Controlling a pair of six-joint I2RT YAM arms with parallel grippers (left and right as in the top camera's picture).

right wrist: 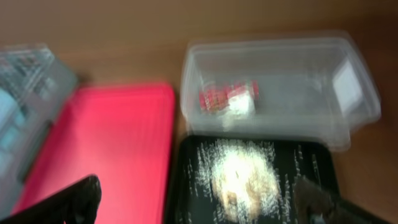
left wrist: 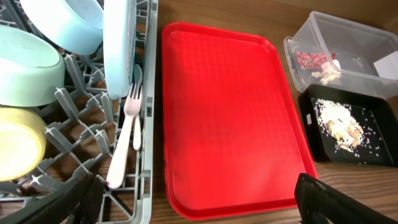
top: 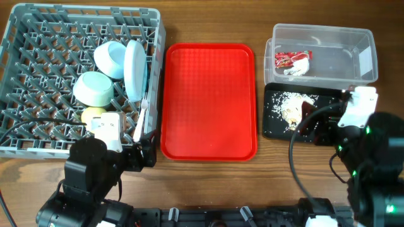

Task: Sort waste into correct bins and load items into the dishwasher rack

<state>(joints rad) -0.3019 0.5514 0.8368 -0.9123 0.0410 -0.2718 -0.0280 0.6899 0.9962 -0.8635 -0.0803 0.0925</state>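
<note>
The fork (left wrist: pixel 124 138) lies in the dishwasher rack (top: pixel 38 47), in the row of pegs nearest the red tray (top: pixel 208 101). Its long axis runs roughly parallel to that tray's left long edge, tilted a little. The tines point toward the far end, up against the plate (top: pixel 134 68), and the handle end rests near the rack's near wall. The spoon (left wrist: pixel 137 115) lies just beside it on the tray side, along the same line, bowl end also toward the plate.

The plate stands on its edge between the pegs, its face turned toward the red tray. Farther from the tray sit the light blue bowl (top: pixel 110 58), then the pale green saucer-bowl (top: pixel 93 88), and nearest me the yellow cup (top: pixel 93 115).

On the other side of the red tray, at its far right corner, the clear tub (top: pixel 344 38) holds the red wrapper (top: pixel 291 58) and the white napkin (top: pixel 300 68), touching each other. Just nearer than the tub, beside the tray's right edge, the black tray (top: pixel 273 126) carries a heap of rice-like scraps (top: pixel 290 107).

My left pincer (left wrist: pixel 194 182) hangs over the near right corner of the dishwasher rack, spread wide and empty. My right pincer (right wrist: pixel 196 186) is over the black tray, just right of the red tray. It too is spread with nothing between its fingers, though that wrist view is blurred. Everything rests on the wooden tabletop (top: pixel 208 19).
</note>
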